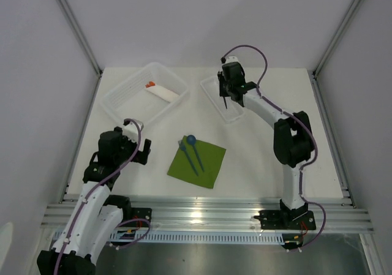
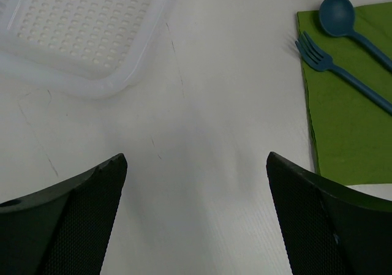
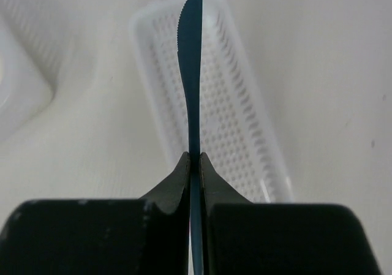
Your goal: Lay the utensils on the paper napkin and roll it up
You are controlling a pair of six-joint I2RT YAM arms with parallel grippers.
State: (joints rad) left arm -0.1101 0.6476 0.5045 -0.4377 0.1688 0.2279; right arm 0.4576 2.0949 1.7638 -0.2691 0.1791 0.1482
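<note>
The right gripper was clamped tight on the knife above the narrow tray, apparently to carry it to the napkin where the spoon and fork lay side by side, while the left gripper hovered wide open just beside that sheet.

Setting: a robot test cell of the lab kind, not a home or a kitchen.

Evidence, as seen from the room:
- A bare white counter, boxed in on three sides by plain white panels.
- Aluminium frame posts stand in the corners.
- A slotted aluminium rail runs along the near edge.
- A left arm and a right arm, both white and black, are bolted there.
- Purple cables loop along both arms.
</note>
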